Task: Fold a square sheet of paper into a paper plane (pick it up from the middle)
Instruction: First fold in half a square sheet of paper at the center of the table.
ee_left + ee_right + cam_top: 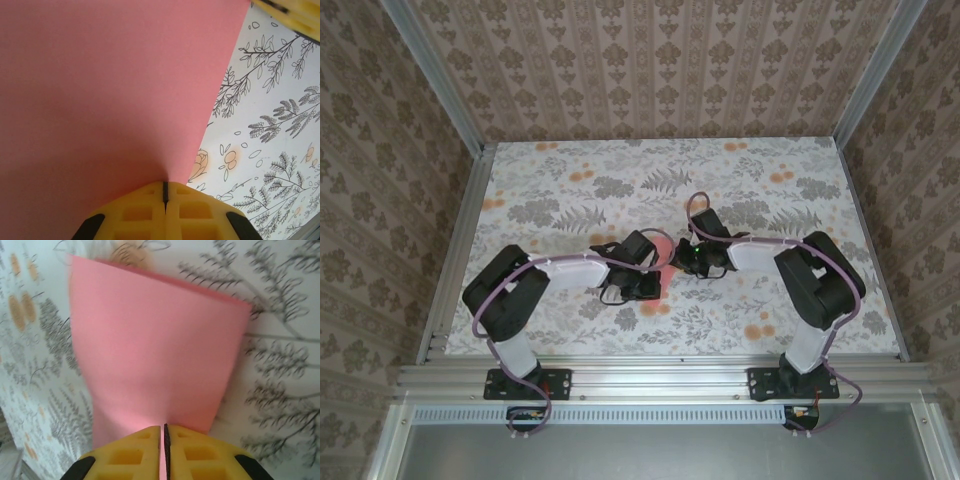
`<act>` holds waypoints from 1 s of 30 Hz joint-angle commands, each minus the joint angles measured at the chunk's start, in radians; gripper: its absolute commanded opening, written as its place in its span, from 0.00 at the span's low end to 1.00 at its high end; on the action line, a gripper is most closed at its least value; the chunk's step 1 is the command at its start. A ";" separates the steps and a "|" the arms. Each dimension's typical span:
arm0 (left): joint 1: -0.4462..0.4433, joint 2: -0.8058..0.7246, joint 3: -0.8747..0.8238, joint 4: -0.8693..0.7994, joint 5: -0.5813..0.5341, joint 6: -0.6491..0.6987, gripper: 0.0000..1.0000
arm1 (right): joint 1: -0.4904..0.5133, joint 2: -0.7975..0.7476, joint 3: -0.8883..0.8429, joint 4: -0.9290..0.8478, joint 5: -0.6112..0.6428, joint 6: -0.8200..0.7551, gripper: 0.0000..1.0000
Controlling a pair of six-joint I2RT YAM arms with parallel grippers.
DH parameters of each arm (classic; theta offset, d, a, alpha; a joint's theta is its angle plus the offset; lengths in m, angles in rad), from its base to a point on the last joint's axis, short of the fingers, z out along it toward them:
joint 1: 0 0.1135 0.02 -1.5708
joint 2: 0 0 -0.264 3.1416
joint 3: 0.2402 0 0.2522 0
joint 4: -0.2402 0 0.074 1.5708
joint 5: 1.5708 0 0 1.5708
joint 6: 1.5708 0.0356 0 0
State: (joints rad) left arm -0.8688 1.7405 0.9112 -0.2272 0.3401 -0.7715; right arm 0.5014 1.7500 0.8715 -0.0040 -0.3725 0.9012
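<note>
The pink-red paper point(663, 250) rests between the two wrists on the middle of the table, mostly hidden from above by both arms. In the left wrist view the paper point(105, 90) spreads as a broad flat sheet, and my left gripper point(165, 192) is shut on its near edge. In the right wrist view the paper point(155, 345) curves away from my right gripper point(164, 432), whose yellow jaws are closing on it. A folded top edge shows there. No narrow dart shape or centre crease is visible.
The tabletop point(570, 180) is white with grey leaves and orange flowers. Aluminium rails point(455, 245) run along its sides and patterned walls stand behind and beside it. A yellow part of the other gripper point(295, 12) shows at the top right of the left wrist view.
</note>
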 commanded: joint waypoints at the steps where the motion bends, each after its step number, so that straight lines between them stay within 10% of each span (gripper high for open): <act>1: 0.005 0.033 -0.021 -0.022 -0.015 -0.005 0.00 | 0.041 -0.052 -0.039 -0.030 -0.036 0.029 0.11; 13: 0.006 0.043 -0.029 -0.015 -0.021 -0.005 0.00 | 0.119 0.042 -0.064 -0.008 -0.020 0.092 0.03; 30: 0.018 0.028 -0.086 -0.060 -0.030 0.033 0.00 | -0.063 0.108 0.003 0.012 0.000 -0.049 0.03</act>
State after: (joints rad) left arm -0.8547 1.7451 0.8780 -0.1223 0.3336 -0.7666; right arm 0.4877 1.8072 0.8566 0.0109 -0.4870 0.8948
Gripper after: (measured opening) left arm 0.047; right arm 0.055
